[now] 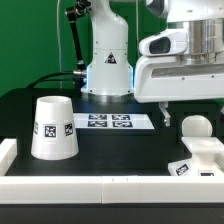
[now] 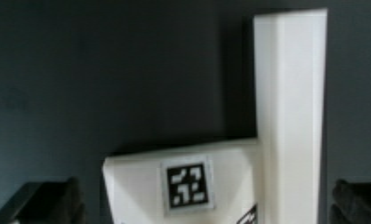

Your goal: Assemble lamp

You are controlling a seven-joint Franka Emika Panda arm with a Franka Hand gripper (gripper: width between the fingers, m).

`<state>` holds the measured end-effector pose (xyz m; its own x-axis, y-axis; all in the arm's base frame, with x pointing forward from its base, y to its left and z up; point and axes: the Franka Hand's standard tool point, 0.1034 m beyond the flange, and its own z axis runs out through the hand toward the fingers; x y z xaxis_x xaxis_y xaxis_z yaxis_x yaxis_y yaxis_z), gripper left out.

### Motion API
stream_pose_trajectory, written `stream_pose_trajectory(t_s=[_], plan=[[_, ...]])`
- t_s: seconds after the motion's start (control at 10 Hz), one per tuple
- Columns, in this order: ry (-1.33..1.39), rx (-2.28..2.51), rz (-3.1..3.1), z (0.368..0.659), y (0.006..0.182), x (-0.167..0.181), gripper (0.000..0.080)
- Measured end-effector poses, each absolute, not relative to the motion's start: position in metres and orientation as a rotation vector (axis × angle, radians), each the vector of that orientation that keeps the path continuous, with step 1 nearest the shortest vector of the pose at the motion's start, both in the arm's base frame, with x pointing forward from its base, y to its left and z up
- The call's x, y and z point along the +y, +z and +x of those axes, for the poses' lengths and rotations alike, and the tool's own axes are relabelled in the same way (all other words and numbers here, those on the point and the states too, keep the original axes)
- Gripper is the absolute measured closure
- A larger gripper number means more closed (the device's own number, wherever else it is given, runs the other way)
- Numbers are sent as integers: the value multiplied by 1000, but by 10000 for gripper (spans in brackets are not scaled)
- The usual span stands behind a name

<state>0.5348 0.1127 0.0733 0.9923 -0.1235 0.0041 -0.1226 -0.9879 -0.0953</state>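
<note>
Black table [image 1: 20,110] holds the shade [image 1: 53,128], seen only in exterior view.

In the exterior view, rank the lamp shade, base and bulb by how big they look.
1. shade
2. base, though the frame's edge cuts it off, so its rank is unsure
3. bulb

No legible text or numbers; only coded square tags [image 1: 50,129] on shade [image 1: 60,108], marker board [image 1: 145,121], base [image 1: 205,152].

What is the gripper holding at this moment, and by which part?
Nothing. The gripper is open, its fingers spread wide above the base, clamping no lamp piece.
</note>
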Motion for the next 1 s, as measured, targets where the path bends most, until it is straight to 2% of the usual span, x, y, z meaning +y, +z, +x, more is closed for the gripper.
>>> stream_pose_trajectory(t_s=[0.2,0.4,0.6,1.0], plan=[[13,204,-3046,508,77,130,100],[10,128,-3058,494,74,146,100],[2,-195,-3101,494,77,159,100],[45,-160,-3100,491,76,157,100]])
